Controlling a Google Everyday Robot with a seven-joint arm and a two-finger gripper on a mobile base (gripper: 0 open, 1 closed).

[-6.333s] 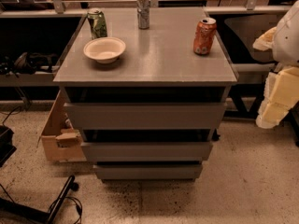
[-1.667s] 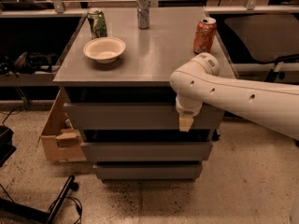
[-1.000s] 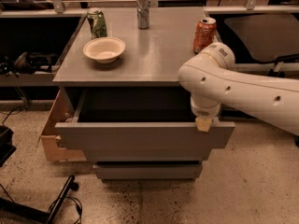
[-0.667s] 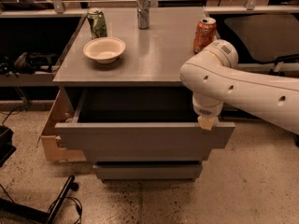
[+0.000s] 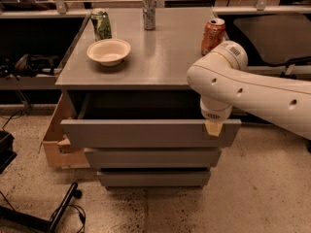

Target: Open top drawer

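The top drawer (image 5: 146,132) is a wide plain grey drawer pulled out of the grey cabinet, its flat front panel standing well forward of the two drawer fronts below. Its dark box interior (image 5: 136,106) shows under the cabinet top. My white arm reaches in from the right. My gripper (image 5: 213,127) hangs down at the right end of the drawer's front panel, its tan fingertip at the panel's top edge.
On the cabinet top (image 5: 160,57) stand a cream bowl (image 5: 109,50), a green can (image 5: 101,24), a silver can (image 5: 149,5) and an orange can (image 5: 213,36). A cardboard box (image 5: 56,140) sits left of the cabinet. Cables lie on the floor at lower left.
The top drawer was shut and has been pulled out. My arm came in from the right and moved forward with the drawer front. In the last second little has moved.
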